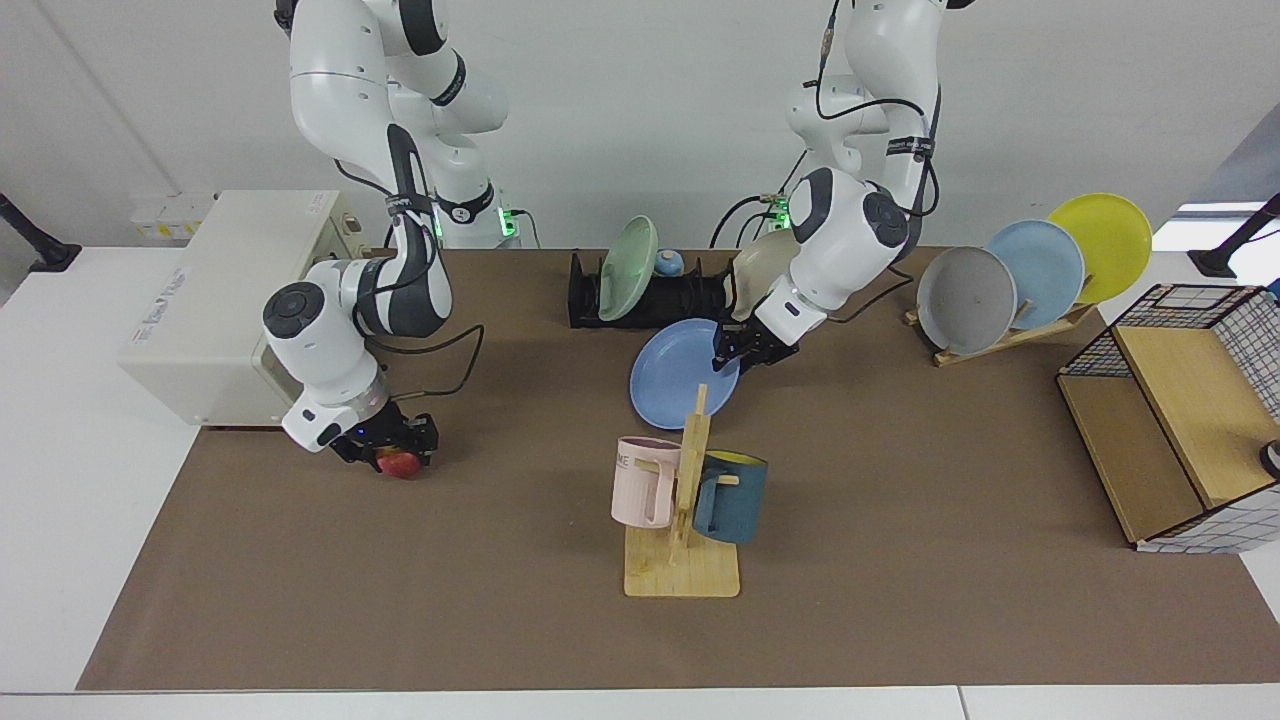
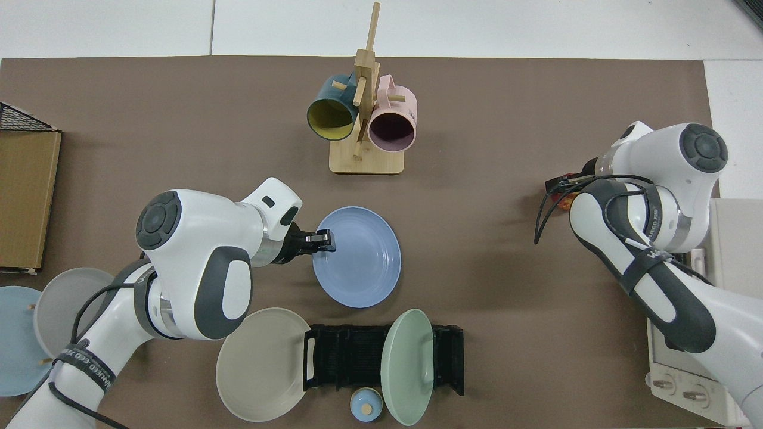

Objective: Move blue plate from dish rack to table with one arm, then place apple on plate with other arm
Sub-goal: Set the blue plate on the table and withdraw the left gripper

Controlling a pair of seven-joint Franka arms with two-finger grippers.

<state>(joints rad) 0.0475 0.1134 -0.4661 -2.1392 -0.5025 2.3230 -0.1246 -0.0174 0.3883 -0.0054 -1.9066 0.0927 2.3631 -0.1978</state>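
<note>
Left gripper releasing plate rim, low over table near rack. Right gripper straddling apple, grip unclear.

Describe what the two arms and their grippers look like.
Both arms are glossy white with rounded segments, dark grey joint caps and panels, and black cables strapped along them with lettered bands. The left gripper and right gripper are black with two fingers. Green lights glow near both bases.

Facing view set high across the table, looking down toward both arm bases and the back wall, fairly far off; top view straight overhead, nearer, turned about so the mug stand sits uppermost; both share the brown mat, dish rack, mug stand
</note>
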